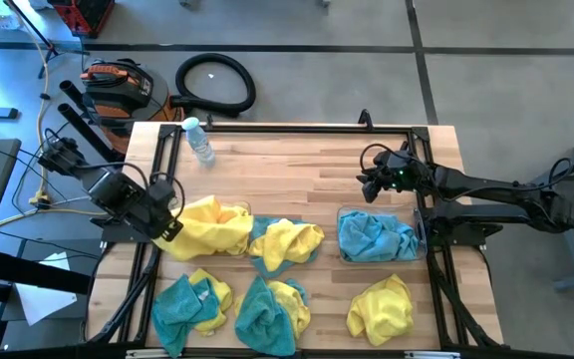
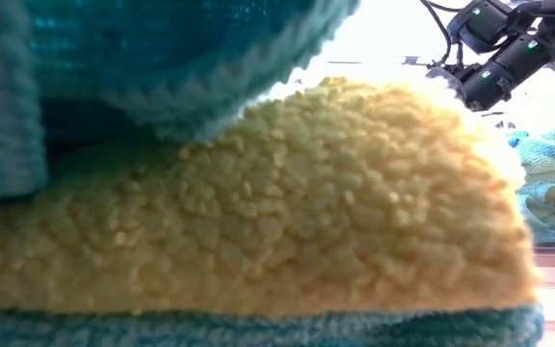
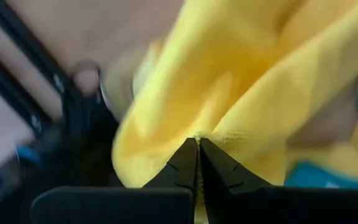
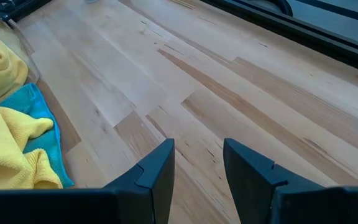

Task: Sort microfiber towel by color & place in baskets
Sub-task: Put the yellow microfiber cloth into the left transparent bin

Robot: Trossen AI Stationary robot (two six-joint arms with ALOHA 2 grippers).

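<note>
- Left claw (image 1: 170,211): at the left side of the wooden surface (image 1: 297,165), its fingers pressed together on a fold of a yellow towel (image 1: 212,227); the left wrist view shows the two dark fingertips (image 3: 191,163) meeting with the yellow cloth (image 3: 241,93) pinched between them.
- Left basket (image 1: 239,207): only its rim shows past the bunched yellow towel, which lies on and across it just beside the left claw.
- Right claw (image 1: 375,182): hovering above bare wood near the far right part of the surface, fingers spread and holding nothing; the right wrist view shows the gap between its fingers (image 4: 157,171) with plain boards beyond.
- Right basket (image 1: 419,237): clear bin at the right side, holding teal-blue towels (image 1: 375,237) piled inside it; the right claw is just beyond its far edge.
- Middle heap (image 1: 285,243): yellow and teal-blue cloths tangled together, between the two baskets.
- Near edge: three more heaps, a teal-and-yellow one at left (image 1: 192,299), a teal-and-yellow one at centre (image 1: 270,309), and a lone yellow towel (image 1: 381,307) at right.
- Low view: filled almost wholly by fuzzy yellow cloth (image 2: 258,222) under teal cloth (image 2: 143,58).
- Water bottle (image 1: 199,140): standing at the far left part of the surface, well apart from the towels.
</note>
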